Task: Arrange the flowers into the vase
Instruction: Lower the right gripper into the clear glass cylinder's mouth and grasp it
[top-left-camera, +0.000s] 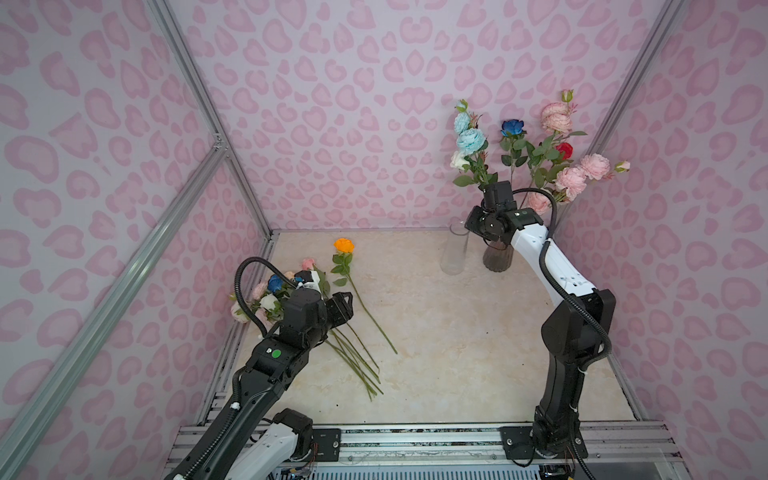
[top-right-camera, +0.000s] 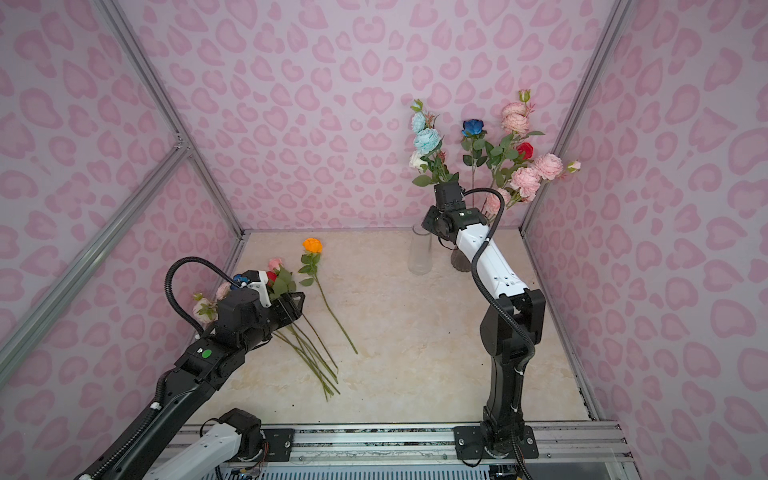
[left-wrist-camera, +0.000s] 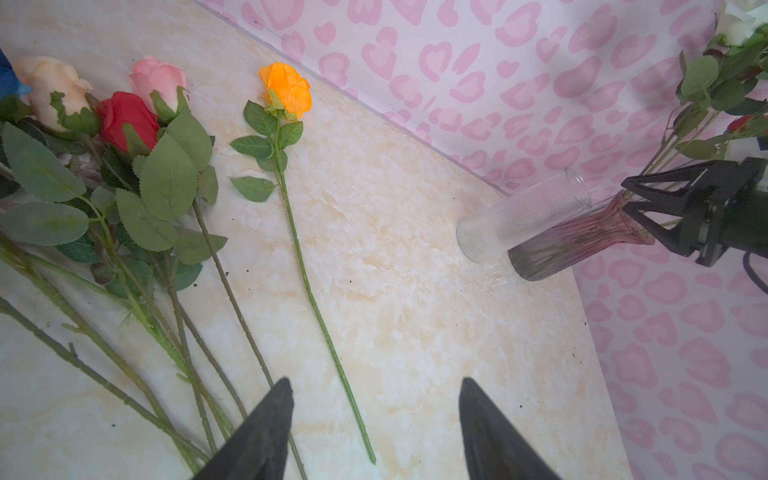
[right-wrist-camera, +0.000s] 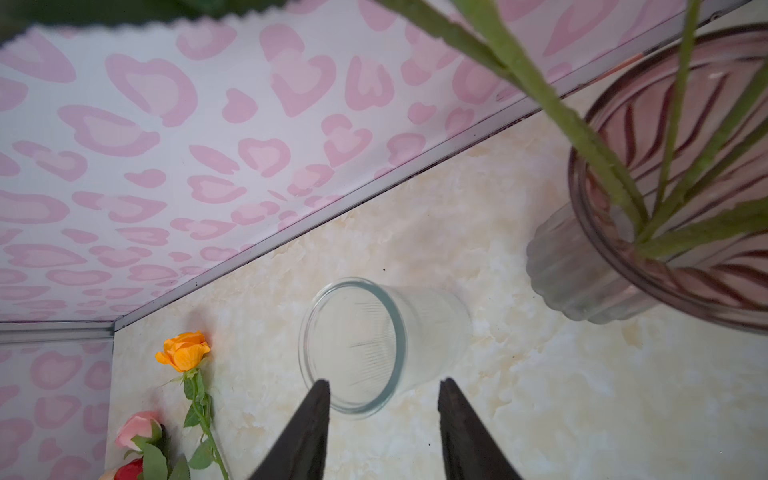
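A smoky pink ribbed vase (top-left-camera: 497, 258) stands at the back right and holds flowers (top-left-camera: 552, 158): light blue, dark blue, red, white and pink heads. My right gripper (right-wrist-camera: 384, 380) hangs open and empty just beside its rim, above the table near an empty clear glass vase (right-wrist-camera: 374, 345). An orange rose (top-left-camera: 344, 245) lies alone on the table. A pile of flowers (left-wrist-camera: 124, 137) lies to its left. My left gripper (left-wrist-camera: 374, 380) hovers open over the stem ends, and the orange rose's stem tip (left-wrist-camera: 365, 440) lies on the table below its fingers.
Pink-patterned walls close in the back and both sides. The marble tabletop (top-left-camera: 457, 353) runs to a metal rail (top-left-camera: 415, 436) along the front edge, where both arm bases sit.
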